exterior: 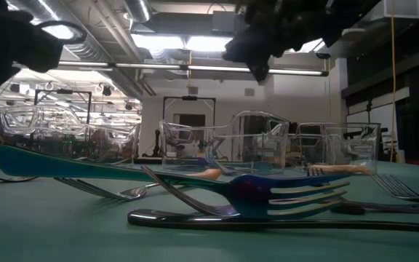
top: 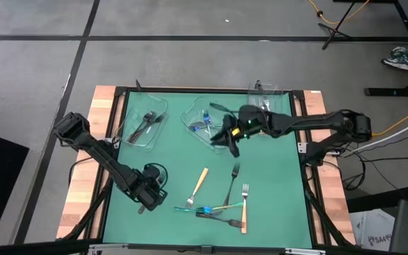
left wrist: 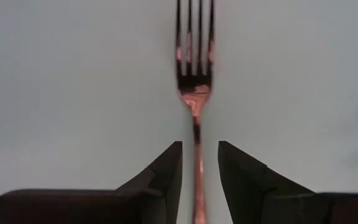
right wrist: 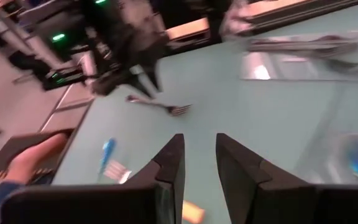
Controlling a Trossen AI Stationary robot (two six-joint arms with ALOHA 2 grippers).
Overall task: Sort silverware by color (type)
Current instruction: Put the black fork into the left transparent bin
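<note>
Your green surface carries 3 clear trays along its far edge. Loose silverware lies near the front edge, as the high view shows. The left wrist view shows the left claw apart, straddling a fork handle. The right claw hangs over the middle tray, fingers slightly apart and holding nothing. The right wrist view alone catches a person's hand.

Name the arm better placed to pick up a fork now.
Left. The left gripper is open, its fingers either side of a fork handle on the mat. The right gripper hangs empty near the trays.
</note>
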